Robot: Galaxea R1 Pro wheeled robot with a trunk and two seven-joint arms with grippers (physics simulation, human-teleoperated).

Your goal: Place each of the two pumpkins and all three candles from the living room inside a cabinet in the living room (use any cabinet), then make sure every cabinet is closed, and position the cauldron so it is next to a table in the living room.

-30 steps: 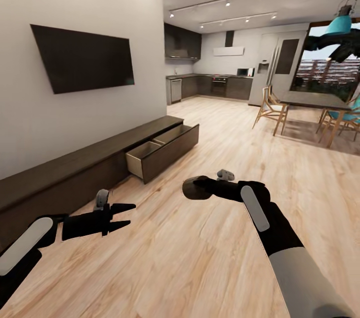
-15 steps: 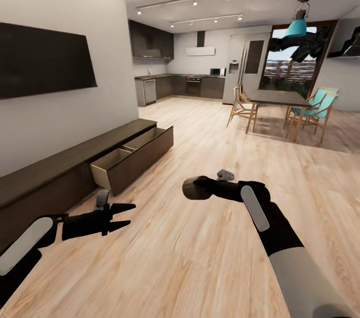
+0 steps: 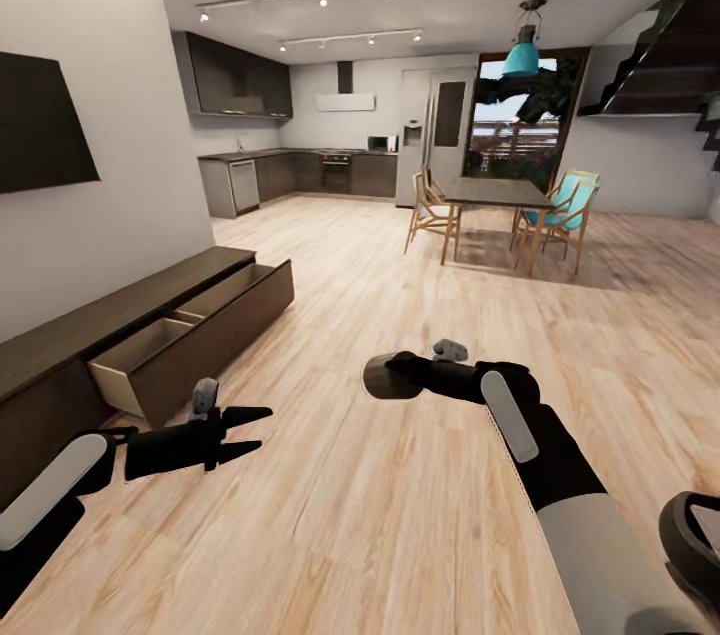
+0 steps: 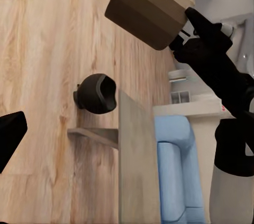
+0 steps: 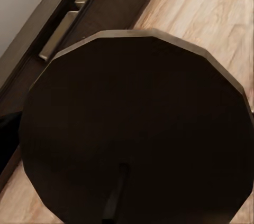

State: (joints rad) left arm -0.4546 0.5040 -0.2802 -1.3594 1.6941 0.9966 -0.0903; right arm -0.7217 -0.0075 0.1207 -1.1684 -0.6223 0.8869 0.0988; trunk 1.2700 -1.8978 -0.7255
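Observation:
The long dark cabinet (image 3: 60, 340) runs along the left wall, with one drawer (image 3: 150, 355) pulled open to show its pale inside. Over the floor my right gripper (image 3: 395, 377) is shut on a candle (image 3: 381, 381), which looks dark and round from the head and right wrist (image 5: 137, 129) views. From the left wrist view the same candle (image 4: 145, 10) shows tan, faceted sides. My left gripper (image 3: 248, 430) hangs open and holds nothing, in front of the cabinet. The black cauldron (image 4: 96, 93) lies on the floor beside a low table (image 4: 135, 166). The pumpkins are out of view.
A dining table (image 3: 497, 194) with wooden and teal chairs stands in the middle distance, and the kitchen lies behind it. A wall TV (image 3: 40, 125) hangs above the cabinet. A staircase (image 3: 670, 55) rises at the right. A blue sofa (image 4: 174, 176) sits beyond the low table.
The whole picture has turned to the right, so the cabinet and TV slid leftward and the staircase came into view. Both arms keep their pose relative to the camera.

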